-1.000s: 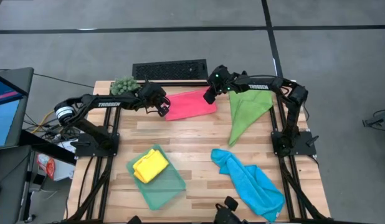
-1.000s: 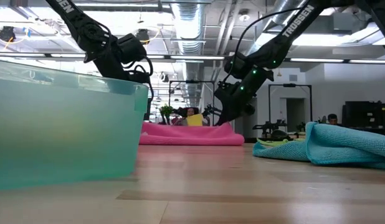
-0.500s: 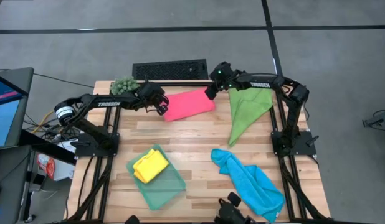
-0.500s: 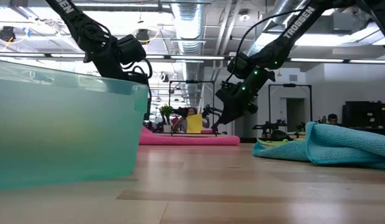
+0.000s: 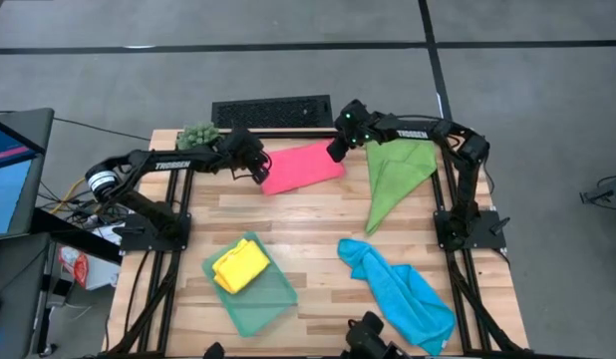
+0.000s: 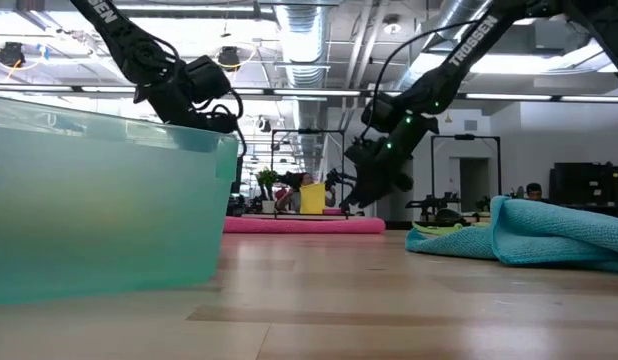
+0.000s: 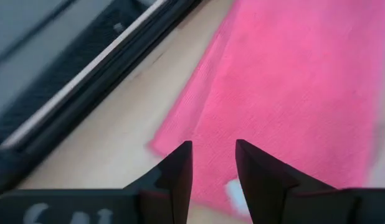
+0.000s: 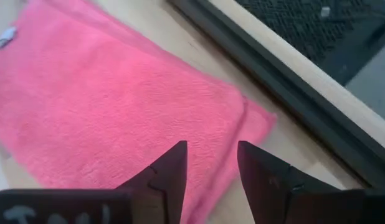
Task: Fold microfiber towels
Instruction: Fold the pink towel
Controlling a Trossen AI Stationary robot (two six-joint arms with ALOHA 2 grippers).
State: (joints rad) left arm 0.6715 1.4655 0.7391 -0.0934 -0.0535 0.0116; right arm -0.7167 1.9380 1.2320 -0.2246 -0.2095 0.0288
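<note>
The pink towel (image 5: 303, 167) lies folded flat on the wood at the table's far middle; it also shows in the low view (image 6: 304, 225). My left gripper (image 5: 260, 170) hovers open over the towel's left end (image 7: 292, 81), nothing between its fingers (image 7: 214, 158). My right gripper (image 5: 335, 152) hovers open just above the towel's far right corner (image 8: 118, 106), clear of the cloth in the low view (image 6: 351, 200). The green towel (image 5: 398, 175) lies at the far right, the blue towel (image 5: 403, 289) crumpled at the near right. The yellow towel (image 5: 240, 266) rests folded in the tray (image 5: 273, 299).
A spiky green plant ball (image 5: 198, 135) sits at the far left corner, close behind my left arm. A black grille (image 5: 271, 112) lies beyond the far edge. The teal tray's wall (image 6: 99, 200) fills the low view's left. Bare wood lies at the table's middle.
Both grippers have let go of the pink towel and stayed over its two ends. The towel, puffed up at first, has settled flat on the table.
</note>
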